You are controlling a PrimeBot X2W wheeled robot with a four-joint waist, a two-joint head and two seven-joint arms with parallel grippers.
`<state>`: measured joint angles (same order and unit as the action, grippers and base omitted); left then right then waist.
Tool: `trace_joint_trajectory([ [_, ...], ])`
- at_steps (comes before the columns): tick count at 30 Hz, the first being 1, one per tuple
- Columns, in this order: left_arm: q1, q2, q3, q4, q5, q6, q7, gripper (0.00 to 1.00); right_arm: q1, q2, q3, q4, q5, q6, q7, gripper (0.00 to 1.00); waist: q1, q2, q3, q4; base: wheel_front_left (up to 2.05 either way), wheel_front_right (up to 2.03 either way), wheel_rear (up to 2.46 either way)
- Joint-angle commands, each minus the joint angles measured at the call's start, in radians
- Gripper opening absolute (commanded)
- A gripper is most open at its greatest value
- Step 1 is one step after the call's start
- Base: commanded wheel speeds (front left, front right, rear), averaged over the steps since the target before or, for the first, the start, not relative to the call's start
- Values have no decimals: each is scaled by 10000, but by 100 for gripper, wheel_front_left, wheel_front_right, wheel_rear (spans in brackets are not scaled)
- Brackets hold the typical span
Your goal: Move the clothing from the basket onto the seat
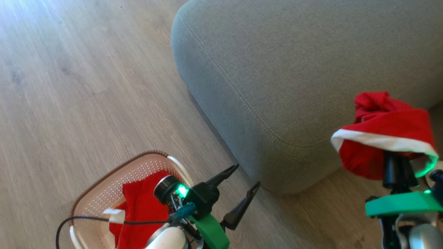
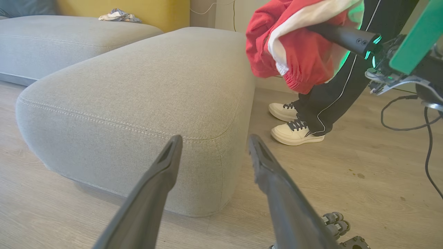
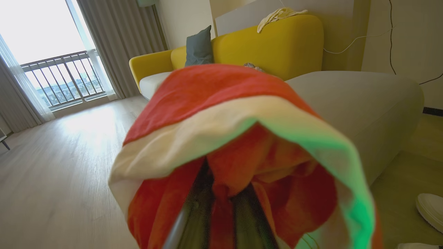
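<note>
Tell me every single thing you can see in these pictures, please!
held garment: one, red with a white band, up in the air by the seat
other garment: one, red, inside the basket
basket: one, cream with a brown rim, on the floor
seat: one, grey, big, next to the basket
yellow sofa: one, yellow, behind the seat
cushion: one, grey-blue, on the yellow sofa
cloth: one, pale, over the yellow sofa's back
floor: one, light wood, all around
shoes: two, white, on a person standing beside the seat
left hand: one, dark fingers, open and empty, beside the basket
right hand: one, dark fingers, shut on the held garment
</note>
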<state>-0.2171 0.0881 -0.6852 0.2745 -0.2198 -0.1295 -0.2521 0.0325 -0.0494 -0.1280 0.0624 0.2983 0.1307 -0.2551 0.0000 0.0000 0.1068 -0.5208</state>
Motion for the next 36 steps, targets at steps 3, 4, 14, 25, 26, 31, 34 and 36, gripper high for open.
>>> trace_joint_trajectory([
  [3,-246,96,467,-360,62,-11,-97,100,-1125,-98,-106,-268,-28,0,-67,0,0,0,171,-68,0,0,0],
  [4,-225,142,525,-384,121,-11,-97,100,-1428,-168,-101,-186,-34,0,-67,0,0,0,319,-85,0,0,0],
  [14,-1076,1198,-233,-751,410,-11,-97,100,-4414,-803,-616,901,690,0,-67,0,0,0,2448,803,0,0,0],
  [25,-1933,2192,-564,-1117,290,-12,-97,100,-8210,-1727,-725,3802,1721,0,-67,0,0,0,4190,1337,0,0,0],
  [26,-1989,2266,-571,-1143,283,-12,-97,100,-8584,-1814,-752,4134,1841,0,-67,0,0,0,4303,1380,0,0,0],
  [31,-2216,2471,-637,-1273,285,-12,-97,100,-10197,-2396,-762,6258,2454,0,26,0,0,0,4797,1647,0,0,0],
  [34,-2350,2504,-620,-1338,282,-12,-97,100,-11064,-2784,-563,7820,2482,0,296,0,0,0,5081,1855,0,0,0],
  [36,-2409,2512,-616,-1367,284,-12,-97,100,-11361,-2912,-450,8514,2476,0,422,0,0,0,5197,1948,0,0,0],
])
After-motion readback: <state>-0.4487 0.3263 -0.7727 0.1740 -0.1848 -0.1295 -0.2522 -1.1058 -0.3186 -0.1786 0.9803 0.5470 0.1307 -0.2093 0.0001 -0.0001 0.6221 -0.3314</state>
